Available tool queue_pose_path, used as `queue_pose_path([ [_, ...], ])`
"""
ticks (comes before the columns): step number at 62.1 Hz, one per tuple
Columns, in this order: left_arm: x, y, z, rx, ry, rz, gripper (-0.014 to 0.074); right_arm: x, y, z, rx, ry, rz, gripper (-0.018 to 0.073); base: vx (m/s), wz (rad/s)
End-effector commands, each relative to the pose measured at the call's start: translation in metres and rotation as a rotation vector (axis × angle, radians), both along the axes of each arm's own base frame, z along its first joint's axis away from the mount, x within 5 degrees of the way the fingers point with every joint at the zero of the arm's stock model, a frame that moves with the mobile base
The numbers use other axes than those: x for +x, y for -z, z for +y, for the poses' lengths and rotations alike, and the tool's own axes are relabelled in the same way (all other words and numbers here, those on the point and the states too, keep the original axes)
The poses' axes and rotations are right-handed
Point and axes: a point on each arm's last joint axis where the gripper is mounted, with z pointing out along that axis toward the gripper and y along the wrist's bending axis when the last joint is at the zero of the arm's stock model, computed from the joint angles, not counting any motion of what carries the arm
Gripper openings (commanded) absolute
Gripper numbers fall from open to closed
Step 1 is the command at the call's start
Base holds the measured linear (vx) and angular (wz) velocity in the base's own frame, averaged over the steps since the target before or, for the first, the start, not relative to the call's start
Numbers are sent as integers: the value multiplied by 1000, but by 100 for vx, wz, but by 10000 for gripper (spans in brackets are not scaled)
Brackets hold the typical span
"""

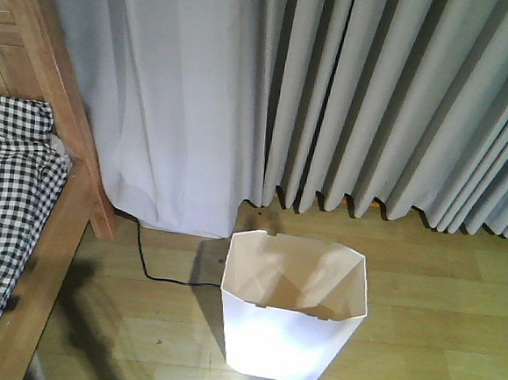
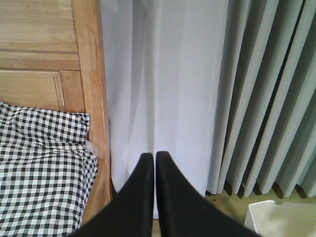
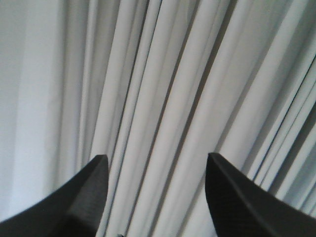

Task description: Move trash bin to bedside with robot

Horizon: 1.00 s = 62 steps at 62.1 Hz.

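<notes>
Front-facing exterior view is showing the trash bin (image 1: 289,320) standing upright on the wooden floor (image 1: 437,328), near the bed (image 1: 22,225) but apart from it, with grey curtains (image 1: 375,103) behind. The right pincer's tip is appearing here. Left wrist view is showing the left pincer (image 2: 152,157) clenched, empty, facing the bedpost (image 2: 94,79); only a bin corner is peeking in. Right wrist view is showing the right pincer (image 3: 157,163) released, seeing curtain only. Judging: bin is looking light, thin-walled, slightly flexible and smooth; gripping the rim wall seems best.
</notes>
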Motion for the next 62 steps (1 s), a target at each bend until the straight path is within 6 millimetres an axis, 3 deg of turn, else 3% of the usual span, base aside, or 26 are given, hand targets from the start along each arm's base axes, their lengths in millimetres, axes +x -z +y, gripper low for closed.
queue_pose_path([
  [1,1,3,0,-18,0,-55,-6,-15,2,1,24,16,-87,415,0,0],
  [12,1,3,0,-18,0,-55,-6,-54,26,3,62,-10,-215,415,0,0],
  [22,1,3,0,-18,0,-55,-6,-72,54,3,64,-17,-262,412,0,0],
  [29,1,3,0,-18,0,-55,-6,-75,63,2,65,-10,-271,341,0,0],
  [42,1,3,0,-18,0,-55,-6,-75,64,3,65,-23,-260,-10,0,0],
  [62,1,3,0,-18,0,-55,-6,-75,64,3,66,-24,-259,-10,0,0],
])
